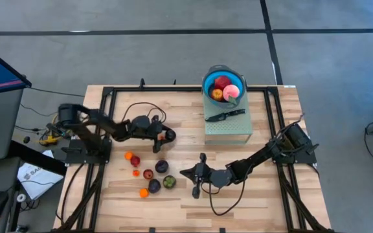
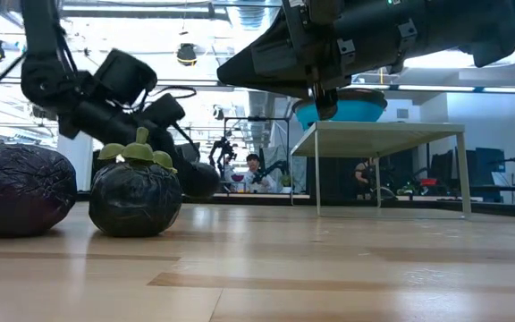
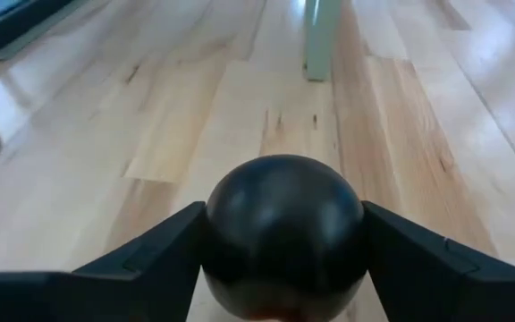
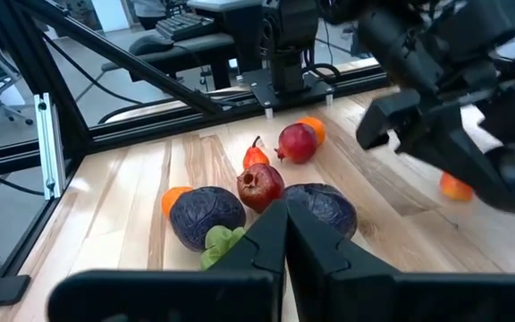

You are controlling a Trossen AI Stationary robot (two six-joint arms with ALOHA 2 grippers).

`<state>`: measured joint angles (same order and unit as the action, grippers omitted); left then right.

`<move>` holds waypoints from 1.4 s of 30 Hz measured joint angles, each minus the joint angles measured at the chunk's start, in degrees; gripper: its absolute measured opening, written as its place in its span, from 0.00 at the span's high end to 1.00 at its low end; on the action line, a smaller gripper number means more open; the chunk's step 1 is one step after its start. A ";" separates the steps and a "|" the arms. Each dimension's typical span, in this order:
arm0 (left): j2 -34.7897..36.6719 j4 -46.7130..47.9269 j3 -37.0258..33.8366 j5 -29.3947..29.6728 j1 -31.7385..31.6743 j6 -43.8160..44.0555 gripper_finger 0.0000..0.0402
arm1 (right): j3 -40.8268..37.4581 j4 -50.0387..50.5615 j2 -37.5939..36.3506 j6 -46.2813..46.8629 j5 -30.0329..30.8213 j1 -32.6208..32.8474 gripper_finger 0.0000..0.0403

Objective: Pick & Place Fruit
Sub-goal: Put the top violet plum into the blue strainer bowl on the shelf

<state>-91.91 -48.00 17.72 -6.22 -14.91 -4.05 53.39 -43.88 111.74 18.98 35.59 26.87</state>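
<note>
Looking straight down, the left gripper (image 1: 167, 136) sits low over the wooden table (image 1: 271, 194) left of centre, its fingers around a dark round fruit (image 1: 169, 136), while the right gripper (image 1: 188, 173) waits clenched and empty near the middle of the near half. A cluster of loose fruit (image 1: 149, 177), red, orange, dark purple and one with green, lies on the table left of the right gripper, and a blue bowl (image 1: 207, 81) holding red and pink fruit stands on a green box (image 1: 227, 132) at the far side, with a black knife (image 1: 225, 115) just in front of it. From table height, two dark purple fruits (image 2: 135, 199) stand close at the left, one with green leaves on top. In the left wrist view, the dark round fruit (image 3: 284, 234) fills the space between both fingers (image 3: 150, 264), touching each and held clear of the wood. In the right wrist view, the shut fingers (image 4: 271, 241) point at the fruit cluster (image 4: 262, 185)
</note>
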 joint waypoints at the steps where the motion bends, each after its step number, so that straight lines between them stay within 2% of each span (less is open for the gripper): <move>1: 2.15 2.52 0.02 0.58 0.19 0.06 0.33 | 0.00 0.04 0.00 0.00 0.00 0.00 0.99; 5: 12.12 16.93 3.42 5.12 2.79 0.19 0.32 | 0.00 1.43 -0.76 0.16 -1.91 1.80 0.99; 8: 17.80 30.64 10.67 9.56 5.14 -1.02 0.33 | 0.09 8.15 -3.34 3.76 -4.41 4.66 0.99; 11: 19.44 40.86 20.20 13.29 6.20 -2.99 0.33 | 0.07 18.60 -5.75 11.50 -4.43 7.58 0.99; 15: 16.53 48.59 34.03 15.49 5.19 -4.60 0.33 | 0.04 27.75 -7.15 20.91 -2.03 10.31 0.99; 20: 7.20 56.54 52.42 15.69 2.32 -7.97 0.33 | 0.00 29.51 -6.47 23.12 1.63 10.91 0.99; 24: -0.72 57.04 62.35 15.21 -0.59 -10.89 0.33 | 0.00 28.88 -6.49 22.58 2.43 9.26 0.99; 28: -6.93 55.21 68.38 12.28 -3.32 -10.91 0.33 | 0.00 26.43 -6.49 19.27 2.75 7.34 0.99; 33: -11.92 49.94 69.22 11.55 -5.94 -10.73 0.32 | 0.00 25.18 -6.47 17.86 2.75 5.13 0.99; 37: -14.95 45.55 69.27 7.15 -7.67 -10.48 0.32 | 0.00 24.71 -6.47 16.98 2.75 4.39 0.99; 42: -17.39 39.08 69.26 6.37 -8.55 -10.08 0.32 | 0.00 24.18 -6.47 15.53 2.66 4.33 0.99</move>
<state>-109.30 -8.91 86.98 0.15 -23.46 -14.13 53.39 -19.69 105.27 34.52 38.25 31.20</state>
